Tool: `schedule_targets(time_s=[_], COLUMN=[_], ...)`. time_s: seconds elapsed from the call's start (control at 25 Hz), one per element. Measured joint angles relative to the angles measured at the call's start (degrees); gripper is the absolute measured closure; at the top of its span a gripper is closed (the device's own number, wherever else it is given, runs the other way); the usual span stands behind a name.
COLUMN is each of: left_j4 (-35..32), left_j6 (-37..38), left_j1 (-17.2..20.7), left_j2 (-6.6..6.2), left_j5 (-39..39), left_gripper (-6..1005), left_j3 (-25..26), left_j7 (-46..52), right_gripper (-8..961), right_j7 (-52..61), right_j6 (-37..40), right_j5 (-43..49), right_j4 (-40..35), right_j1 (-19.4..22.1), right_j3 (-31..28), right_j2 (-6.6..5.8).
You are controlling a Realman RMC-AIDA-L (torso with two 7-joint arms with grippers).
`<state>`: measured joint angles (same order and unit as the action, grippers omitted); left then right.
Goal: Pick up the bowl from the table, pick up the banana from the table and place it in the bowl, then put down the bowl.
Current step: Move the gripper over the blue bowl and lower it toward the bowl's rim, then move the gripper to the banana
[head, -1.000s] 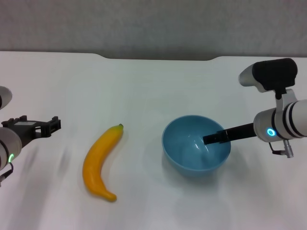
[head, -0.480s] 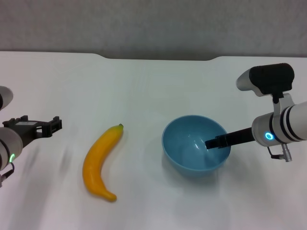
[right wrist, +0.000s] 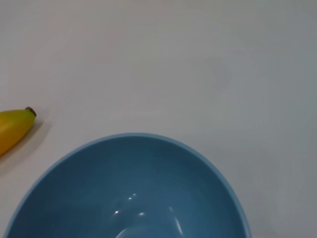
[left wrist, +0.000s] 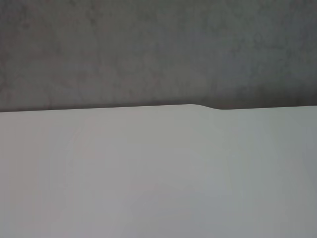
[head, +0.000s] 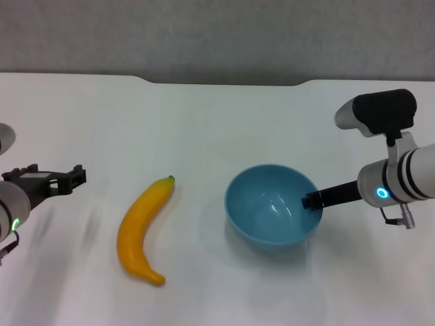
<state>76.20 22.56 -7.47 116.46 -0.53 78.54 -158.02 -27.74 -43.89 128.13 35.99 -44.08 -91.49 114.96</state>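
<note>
Head view | right pincer (head: pixel 311 200) clamped on bowl (head: pixel 272 214) rim | left pincer (head: pixel 73 178) spread, idle

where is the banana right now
In the head view the banana lies flat on the table, left of the bowl and apart from it, between the bowl and the left gripper.

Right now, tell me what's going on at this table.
The right gripper is at the rim of the light-blue bowl, on the side away from the banana; whether it has closed on the rim can't be seen. The bowl looks tilted, but whether it has left the white table can't be told. The banana lies on the table beside the bowl, untouched. The left gripper hangs out at the robot's left, apart from both, holding nothing.
</note>
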Motion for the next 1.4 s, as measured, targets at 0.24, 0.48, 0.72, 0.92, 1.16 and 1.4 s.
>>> schedule_targets(time_s=[0.24,0.48,0.72,0.92,1.16,1.4], left_j4=[-0.38,-0.78,0.67,6.53,10.46,5.37], left_j6=[-0.06,-0.31,0.89,7.65,12.48,14.04], left_j1=[-0.02,-0.27,0.18,0.50,0.14,-3.74], left_j2=[0.00,0.00,-0.14,-0.18,-0.21,-0.08], left_j5=[0.00,-0.03,-2.21,-4.24,-7.93,-9.71], left_gripper=[156,156,156,156,156,155], left_j3=[-0.08,-0.31,-0.88,-2.27,-4.28,-4.24], left_j7=[0.00,0.06,-0.46,-2.80,-4.73,-4.75], right_gripper=[739,908,930,930,929,929], right_j7=[-0.56,-0.56,-0.56,-0.40,-0.82,-1.21], right_j6=[0.05,0.49,0.67,0.74,0.74,0.81], right_j5=[0.22,-0.10,-0.14,-0.17,0.22,0.22], right_j4=[0.03,0.28,4.94,12.87,15.89,19.52], right_j1=[-0.01,0.52,3.25,7.82,9.68,11.36], right_j3=[0.00,0.00,-0.39,-1.24,-2.24,-2.34], right_j2=[0.06,0.11,0.07,-0.02,-0.08,-0.09])
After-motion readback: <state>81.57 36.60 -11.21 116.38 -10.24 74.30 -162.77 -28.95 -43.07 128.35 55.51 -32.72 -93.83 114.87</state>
